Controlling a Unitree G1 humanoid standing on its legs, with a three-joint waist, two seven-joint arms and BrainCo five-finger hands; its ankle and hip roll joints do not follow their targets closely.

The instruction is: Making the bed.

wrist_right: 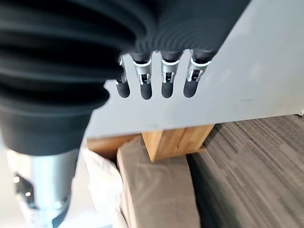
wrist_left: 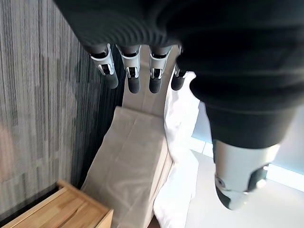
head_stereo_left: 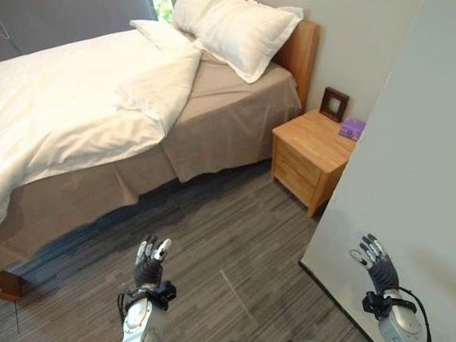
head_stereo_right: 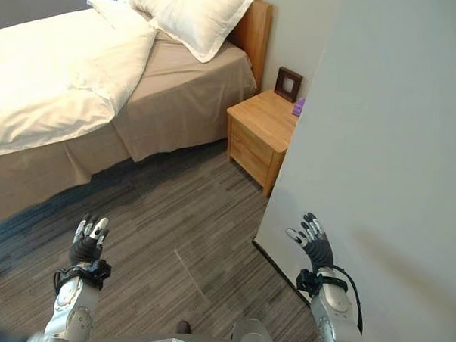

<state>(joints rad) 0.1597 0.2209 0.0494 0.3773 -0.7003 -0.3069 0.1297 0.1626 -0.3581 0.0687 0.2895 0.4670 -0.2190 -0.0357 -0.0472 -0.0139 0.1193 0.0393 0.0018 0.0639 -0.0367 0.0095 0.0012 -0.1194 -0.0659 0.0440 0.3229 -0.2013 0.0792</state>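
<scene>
Duvet (head_stereo_left: pixel 72 111) on bed (head_stereo_left: pixel 223 118) lies upper left of frame, long axis toward pillows (head_stereo_left: pixel 242 28). Left robot hand (head_stereo_left: pixel 148 264) nearer; right robot hand (head_stereo_left: pixel 379 267) by wall. Both open, empty.

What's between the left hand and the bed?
Only bare grey wood-grain floor. In the left eye view the left hand hangs open over it, short of the bed; the white duvet is out of its reach.

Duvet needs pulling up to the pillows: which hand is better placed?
Probably the left hand: it hangs open on the bed side, nearer the duvet. The right hand, also open, sits beside the wall panel.
</scene>
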